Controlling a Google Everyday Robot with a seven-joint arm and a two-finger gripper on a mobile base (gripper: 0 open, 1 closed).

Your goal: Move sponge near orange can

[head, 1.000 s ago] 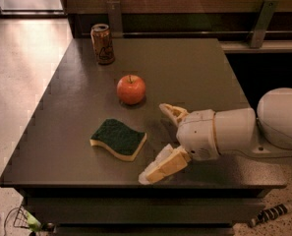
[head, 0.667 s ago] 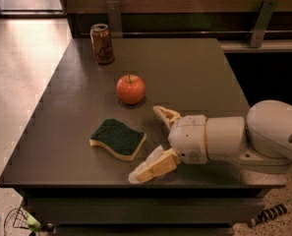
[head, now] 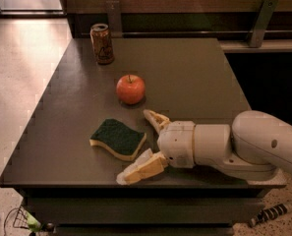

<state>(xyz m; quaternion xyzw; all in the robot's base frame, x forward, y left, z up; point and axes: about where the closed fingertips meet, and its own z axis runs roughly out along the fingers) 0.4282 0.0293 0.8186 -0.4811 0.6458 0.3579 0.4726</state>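
The sponge (head: 119,137) lies flat on the dark table (head: 194,73) near its front edge, green scouring side up, pale yellow foam below. The orange can (head: 102,44) stands upright at the table's far left corner, well away from the sponge. My gripper (head: 139,142) comes in from the right, low over the table. It is open, with one finger (head: 156,119) just behind the sponge's right end and the other finger (head: 141,168) in front of it. The sponge's right edge sits between the fingers, not clasped.
A red apple (head: 131,89) sits between the sponge and the can, just behind the far finger. A wall with metal brackets (head: 260,15) runs behind the table. The floor drops off at the left and front edges.
My gripper has moved left toward the sponge, so its open fingers now straddle the sponge's right end. The sponge, apple and can have not moved.
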